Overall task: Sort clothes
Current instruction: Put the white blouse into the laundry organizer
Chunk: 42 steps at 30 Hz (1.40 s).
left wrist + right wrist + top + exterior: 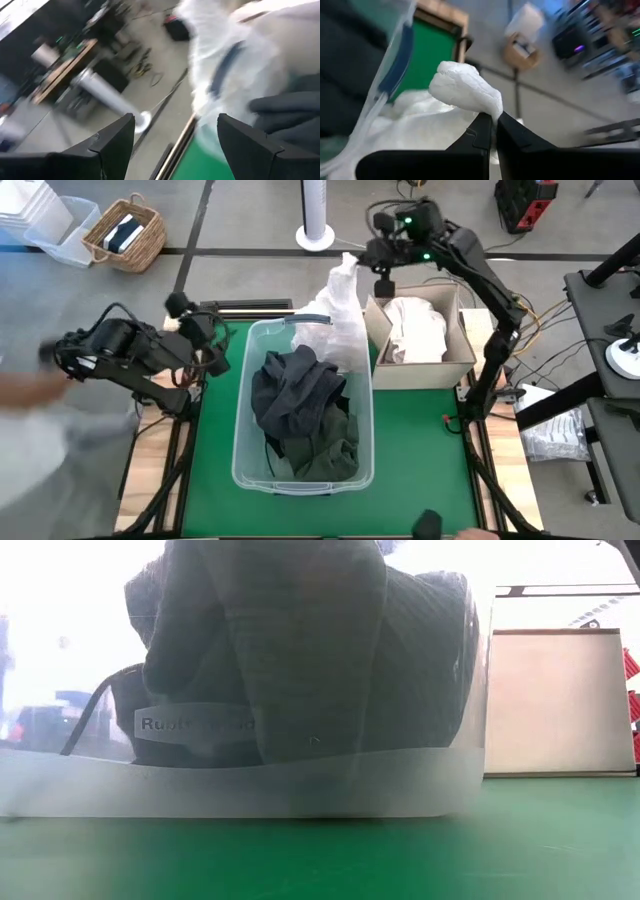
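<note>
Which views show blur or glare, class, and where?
Low view: the room behind is washed out white, and the tub is close and soft. Left wrist view: the room and the white garment are streaked. Right wrist view: the background smears, while the fingers and the white garment are fairly sharp. High view: blur at the left edge.

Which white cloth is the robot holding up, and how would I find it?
Start at the clear plastic tub in the middle of the green table, full of dark clothes. At its far corner, by the cardboard box, a white garment hangs up in the air. It alone is lifted, pinched in the shut right gripper; the other white clothes lie in the box.
</note>
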### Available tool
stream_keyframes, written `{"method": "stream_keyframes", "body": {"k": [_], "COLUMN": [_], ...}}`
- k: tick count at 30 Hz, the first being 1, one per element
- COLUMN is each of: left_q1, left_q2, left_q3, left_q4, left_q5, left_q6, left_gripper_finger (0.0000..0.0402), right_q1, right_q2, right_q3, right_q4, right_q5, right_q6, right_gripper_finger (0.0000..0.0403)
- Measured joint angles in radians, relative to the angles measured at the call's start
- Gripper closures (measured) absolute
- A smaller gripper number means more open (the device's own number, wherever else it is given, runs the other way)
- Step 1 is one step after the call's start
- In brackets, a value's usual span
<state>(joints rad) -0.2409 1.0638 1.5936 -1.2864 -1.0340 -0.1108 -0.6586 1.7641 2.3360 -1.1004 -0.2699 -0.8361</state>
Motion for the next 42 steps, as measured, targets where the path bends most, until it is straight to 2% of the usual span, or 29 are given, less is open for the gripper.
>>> {"method": "stream_keyframes", "body": {"k": [7, 11, 18, 26, 28, 32, 34, 42], "left_q1": [0.001, 0.012, 0.104, 0.318, 0.368, 0.468, 0.507, 0.580], "left_q2": [0.029, 0.039, 0.107, 0.212, 0.229, 0.257, 0.277, 0.382], "left_q3": [0.000, 0.000, 0.000, 0.000, 0.000, 0.000, 0.000, 0.000], "left_q4": [0.389, 0.542, 0.674, 0.799, 0.841, 0.867, 0.888, 0.985], "left_q5": [0.154, 0.266, 0.373, 0.552, 0.618, 0.816, 0.873, 0.896], "left_q6": [0.385, 0.488, 0.526, 0.510, 0.495, 0.459, 0.441, 0.472], "left_gripper_finger": [0.0143, 0.0143, 0.0143, 0.0143, 0.0143, 0.0143, 0.0143, 0.0143], "right_q1": [0.011, 0.017, 0.044, 0.089, 0.100, 0.125, 0.138, 0.183], "right_q2": [-0.079, -0.105, -0.120, -0.118, -0.118, -0.118, -0.118, -0.117], "right_q3": [0.000, 0.000, 0.000, 0.000, 0.000, 0.000, 0.000, 0.000], "right_q4": [0.130, 0.159, 0.258, 0.306, 0.306, 0.307, 0.317, 0.329], "right_q5": [-0.007, -0.064, -0.099, -0.099, -0.099, -0.098, -0.098, -0.098], "right_q6": [0.050, 0.082, 0.146, 0.189, 0.190, 0.192, 0.195, 0.203], "right_gripper_finger": [0.0394, 0.0394, 0.0394, 0.0394, 0.0394, 0.0394, 0.0394, 0.0394]}}
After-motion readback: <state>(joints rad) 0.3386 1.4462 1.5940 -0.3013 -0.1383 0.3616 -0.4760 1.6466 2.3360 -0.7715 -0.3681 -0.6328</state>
